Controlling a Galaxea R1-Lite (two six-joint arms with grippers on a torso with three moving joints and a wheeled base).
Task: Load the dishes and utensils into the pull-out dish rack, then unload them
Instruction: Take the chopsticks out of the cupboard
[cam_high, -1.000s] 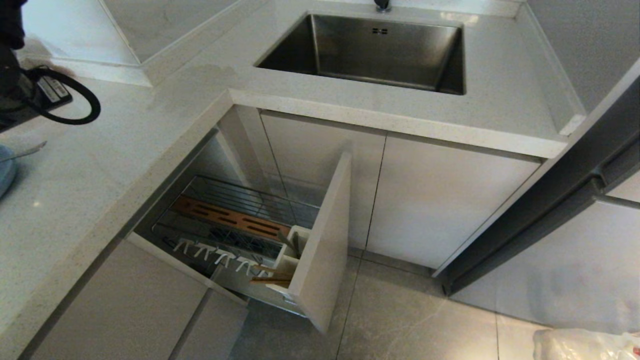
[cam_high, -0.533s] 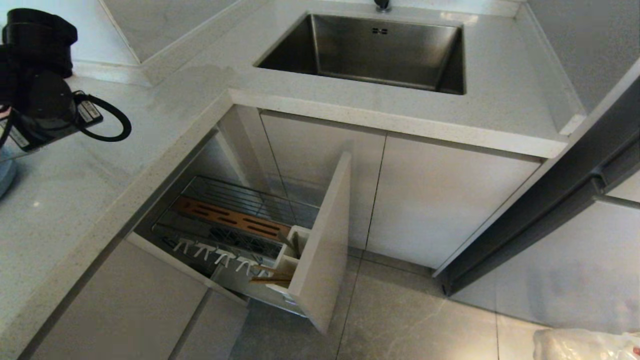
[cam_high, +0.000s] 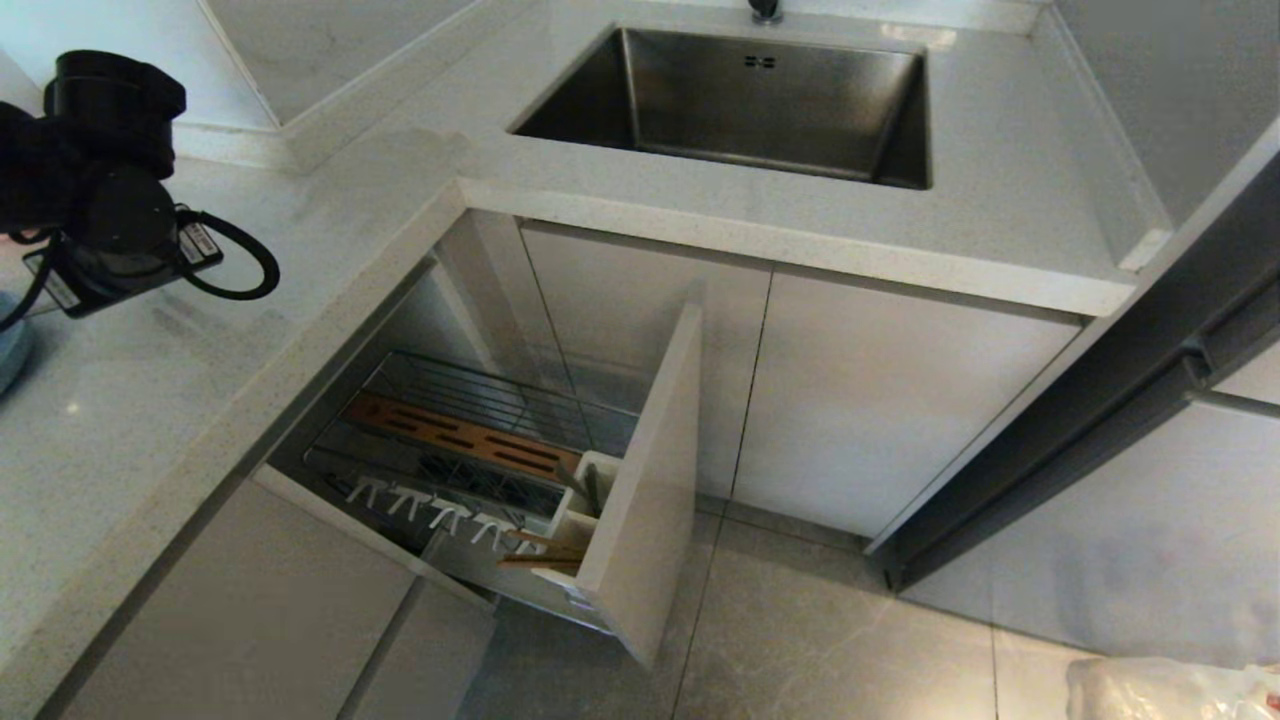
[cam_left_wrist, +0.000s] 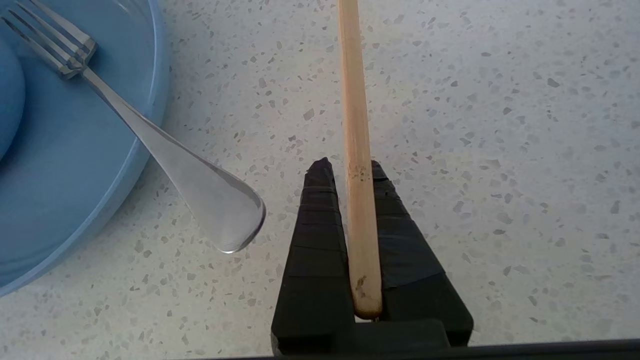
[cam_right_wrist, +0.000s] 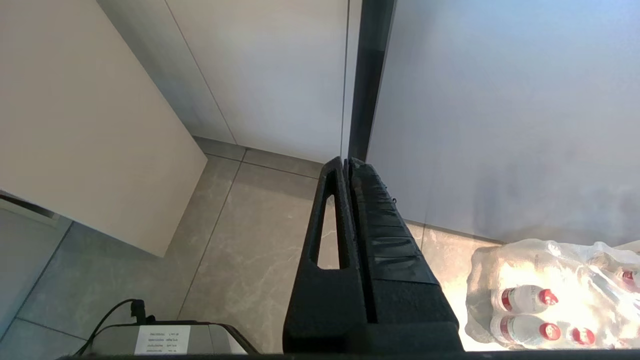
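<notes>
Head view finds the left arm raised over the tabletop at far left — lower and further in than a second ago. Only the wrist camera shows its pincer clamped on a chopstick, beside the fork on the blue plate. Pull-out dish rack stands open. Right pincer — together, parked high above the floor.
</notes>
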